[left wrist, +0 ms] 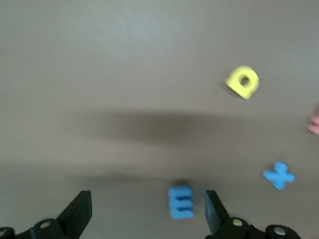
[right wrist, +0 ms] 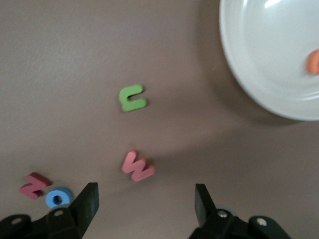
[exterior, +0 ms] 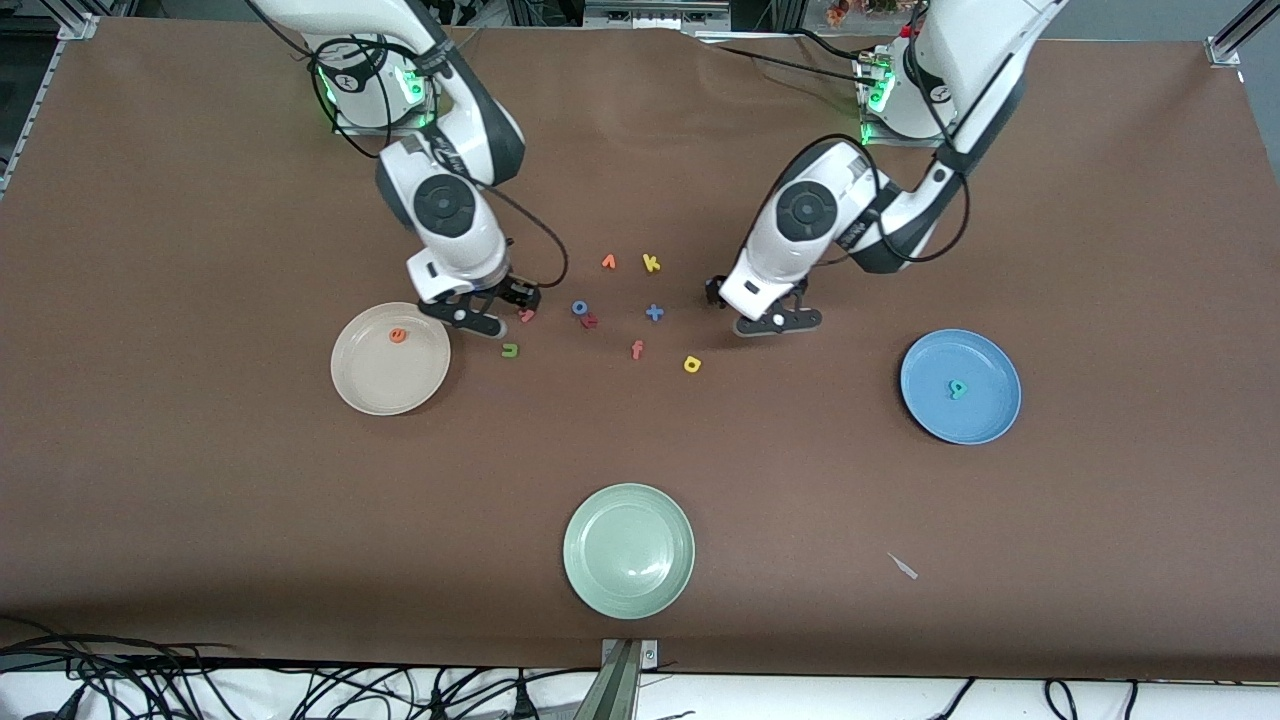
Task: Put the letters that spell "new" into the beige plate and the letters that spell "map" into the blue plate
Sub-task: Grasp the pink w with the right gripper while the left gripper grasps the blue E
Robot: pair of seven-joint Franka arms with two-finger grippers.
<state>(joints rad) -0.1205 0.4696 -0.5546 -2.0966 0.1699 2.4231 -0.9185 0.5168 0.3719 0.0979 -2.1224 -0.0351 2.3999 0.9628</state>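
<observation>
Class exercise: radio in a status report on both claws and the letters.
Left claw open over blue m. Right claw open over pink w, beside beige plate holding orange e. Nothing blocking.

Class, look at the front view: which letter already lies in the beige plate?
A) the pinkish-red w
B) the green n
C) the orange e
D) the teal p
C: the orange e lies inside the beige plate, while the green n and pinkish-red w lie on the table beside it.
</observation>
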